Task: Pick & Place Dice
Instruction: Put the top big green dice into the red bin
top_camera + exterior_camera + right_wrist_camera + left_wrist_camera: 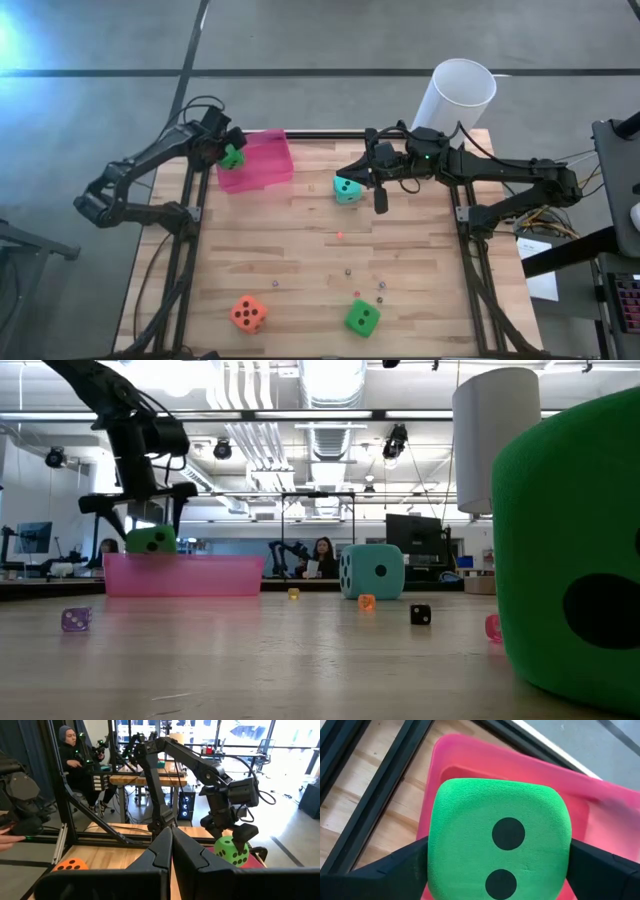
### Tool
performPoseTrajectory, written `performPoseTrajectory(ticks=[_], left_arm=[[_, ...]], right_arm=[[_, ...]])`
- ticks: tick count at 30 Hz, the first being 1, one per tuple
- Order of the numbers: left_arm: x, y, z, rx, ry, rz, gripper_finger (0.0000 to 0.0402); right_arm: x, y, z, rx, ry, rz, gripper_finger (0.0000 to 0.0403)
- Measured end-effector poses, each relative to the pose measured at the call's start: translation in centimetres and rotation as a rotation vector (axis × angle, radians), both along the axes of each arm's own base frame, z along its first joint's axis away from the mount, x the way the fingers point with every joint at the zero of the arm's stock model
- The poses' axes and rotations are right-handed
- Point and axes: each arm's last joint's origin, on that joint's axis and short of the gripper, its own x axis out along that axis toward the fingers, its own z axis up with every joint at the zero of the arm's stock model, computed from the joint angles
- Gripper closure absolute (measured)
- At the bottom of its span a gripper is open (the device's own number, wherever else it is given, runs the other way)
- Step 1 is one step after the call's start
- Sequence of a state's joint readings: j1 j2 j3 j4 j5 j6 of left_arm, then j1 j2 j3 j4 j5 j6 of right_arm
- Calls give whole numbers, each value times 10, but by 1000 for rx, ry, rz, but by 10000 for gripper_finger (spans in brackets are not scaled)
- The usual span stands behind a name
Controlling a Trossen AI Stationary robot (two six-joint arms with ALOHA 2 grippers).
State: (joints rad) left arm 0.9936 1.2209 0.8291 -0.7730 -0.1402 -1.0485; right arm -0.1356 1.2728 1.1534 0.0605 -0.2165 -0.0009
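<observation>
Nearest, at six o'clock on the table (pixel 300 250), lie the orange die (pixel 248 313) and a green die (pixel 362 318). The teal die (pixel 347 189) sits beyond centre, just beside the right gripper (pixel 380 203), fingers pressed together. At eleven o'clock the left gripper (pixel 228 152) brackets another green die (pixel 233 156) over the pink tray (pixel 265 165); grip or release: cannot tell. No writing is legible.

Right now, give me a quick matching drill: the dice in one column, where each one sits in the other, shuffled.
Things:
1. teal die
2. orange die
3. green die at the left arm
4. loose green die

Places:
A. table's near edge, left of its green neighbour
B. between the left gripper fingers, over the pink tray
C. near edge, right
D. mid-table, beside the right gripper

Pairs: 1-D, 2-A, 3-B, 4-C
</observation>
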Motion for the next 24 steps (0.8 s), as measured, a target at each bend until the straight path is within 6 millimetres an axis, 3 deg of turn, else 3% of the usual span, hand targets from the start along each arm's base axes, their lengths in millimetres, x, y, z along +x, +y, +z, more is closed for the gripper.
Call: performPoseTrajectory(ticks=[13,24], left_arm=[[18,-9,10,160,179,-29,3],[22,-10,9,141,146,-49,5]], right_arm=[[0,0,0,-1,0,0,394],[0,0,0,-1,0,0,394]])
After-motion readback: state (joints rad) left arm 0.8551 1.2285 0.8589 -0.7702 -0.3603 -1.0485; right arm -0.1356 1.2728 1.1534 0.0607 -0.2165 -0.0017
